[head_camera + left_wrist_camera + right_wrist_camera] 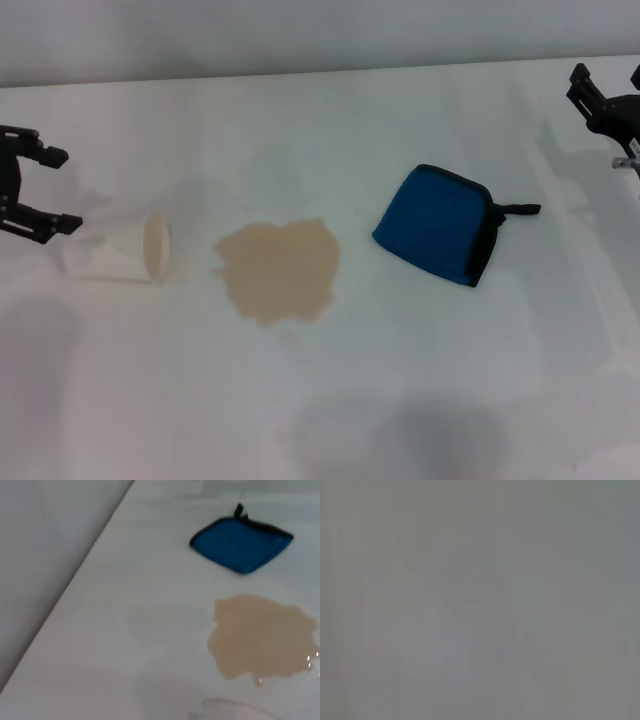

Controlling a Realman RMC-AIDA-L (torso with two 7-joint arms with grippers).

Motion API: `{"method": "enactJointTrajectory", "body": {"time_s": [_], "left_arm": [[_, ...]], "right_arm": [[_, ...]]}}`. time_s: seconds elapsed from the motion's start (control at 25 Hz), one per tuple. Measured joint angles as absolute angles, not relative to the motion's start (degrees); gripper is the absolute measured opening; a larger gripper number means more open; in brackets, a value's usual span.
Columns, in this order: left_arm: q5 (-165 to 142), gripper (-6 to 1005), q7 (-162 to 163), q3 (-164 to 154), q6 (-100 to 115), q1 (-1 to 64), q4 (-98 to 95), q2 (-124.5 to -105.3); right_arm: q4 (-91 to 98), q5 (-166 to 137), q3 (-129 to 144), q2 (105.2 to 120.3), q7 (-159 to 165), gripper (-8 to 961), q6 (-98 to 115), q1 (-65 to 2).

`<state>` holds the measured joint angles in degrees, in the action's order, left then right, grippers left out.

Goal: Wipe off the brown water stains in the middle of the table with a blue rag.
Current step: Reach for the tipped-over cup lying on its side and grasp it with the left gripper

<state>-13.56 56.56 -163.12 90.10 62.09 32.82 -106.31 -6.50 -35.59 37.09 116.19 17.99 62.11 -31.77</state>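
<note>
Nothing is wiped yet: stains lie mid-table, rag untouched just beside them. Left gripper moves, fingers apart, beside a tipped cup; right gripper unclear.

Surface: plain white tabletop fills nearly the whole head view | Wall: pale grey wall meets its far edge from 10 to 2 o'clock | Light: soft, even, faint grey shadows toward 6 o'clock
</note>
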Motion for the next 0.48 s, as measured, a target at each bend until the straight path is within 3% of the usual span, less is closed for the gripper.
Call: {"method": "enactJointTrajectory", "body": {"time_s": [0.48], "left_arm": [[-24.80, 872, 56.60, -163.12, 81.78, 68.43, 32.65, -111.38]], "right_arm": [[-6.34, -35.60, 37.08, 116.19, 18.19, 868, 62.04, -31.33]]}}
